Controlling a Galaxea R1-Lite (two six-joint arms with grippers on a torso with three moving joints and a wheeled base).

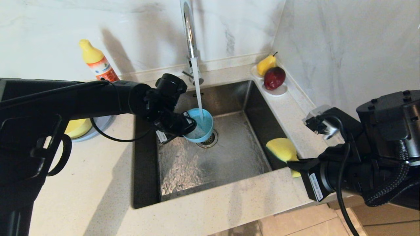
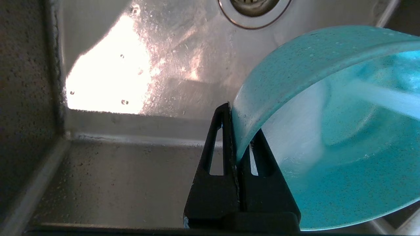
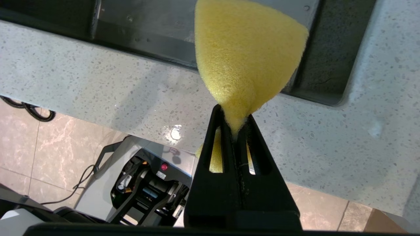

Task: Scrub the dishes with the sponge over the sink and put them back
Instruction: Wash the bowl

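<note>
My left gripper (image 1: 188, 126) is shut on the rim of the small teal-blue bowl (image 1: 200, 125), holding it tilted above the drain (image 1: 209, 140) inside the steel sink (image 1: 197, 170). Water from the chrome faucet (image 1: 189, 36) runs into the bowl. In the left wrist view the bowl's rim (image 2: 295, 59) is pinched between the fingers (image 2: 218, 144), one outside and one inside. My right gripper (image 1: 293, 162) is shut on the yellow sponge (image 1: 283, 149) over the sink's front right corner; the sponge (image 3: 246, 55) bulges beyond the fingertips (image 3: 221, 124). A pale yellow bowl (image 1: 78, 127) rests in the grey-blue plate (image 1: 103, 124) left of the sink.
An orange detergent bottle (image 1: 98, 65) with a yellow cap stands at the back left. A white dish (image 1: 279, 91) with a pear and a red fruit sits in the back right corner. Light speckled counter (image 1: 98, 183) surrounds the sink; floor tiles (image 1: 328, 223) lie beyond its front edge.
</note>
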